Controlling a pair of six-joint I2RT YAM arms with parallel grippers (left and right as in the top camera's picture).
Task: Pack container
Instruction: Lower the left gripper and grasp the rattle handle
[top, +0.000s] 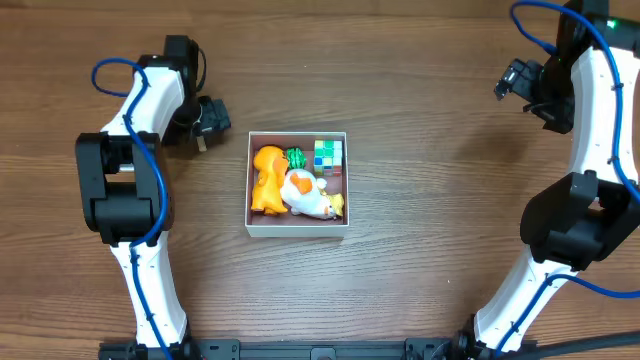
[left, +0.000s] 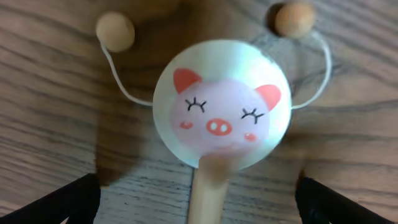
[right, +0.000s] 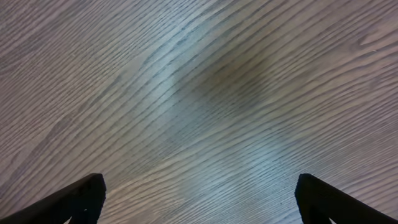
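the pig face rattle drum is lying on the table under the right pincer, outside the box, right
Not the right one. The pig-face rattle drum is lying on the table under the left pincer, outside the box. The left wrist view shows it directly below that pincer, while the right wrist view shows only bare wood.

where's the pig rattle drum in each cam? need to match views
Left wrist: pig rattle drum centre frame, handle running down toward the open left claw.
Overhead: cannot make it out; the left claw sits over that spot, left of the container.
Right wrist: not in it.
Shared landmark: the wood-grain table, in all three views.
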